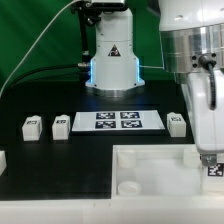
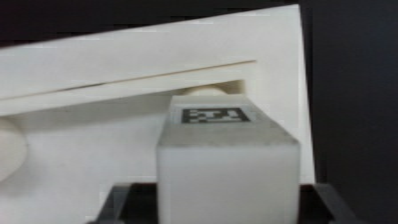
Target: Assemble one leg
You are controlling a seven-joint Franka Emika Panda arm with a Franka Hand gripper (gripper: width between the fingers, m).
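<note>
My gripper is shut on a leg, a small white block with a black-and-white tag on its end. I hold it upright over the right corner of the large white square panel in the exterior view, where only the leg's tagged lower end shows below my fingers. In the wrist view the leg fills the space between my dark fingers, and its tagged end points at the panel's corner. Three more legs stand on the black table.
The marker board lies flat at the table's middle. A white lamp-like stand with a blue glow rises behind it. Another white part sits at the exterior view's left edge. A green backdrop hangs behind.
</note>
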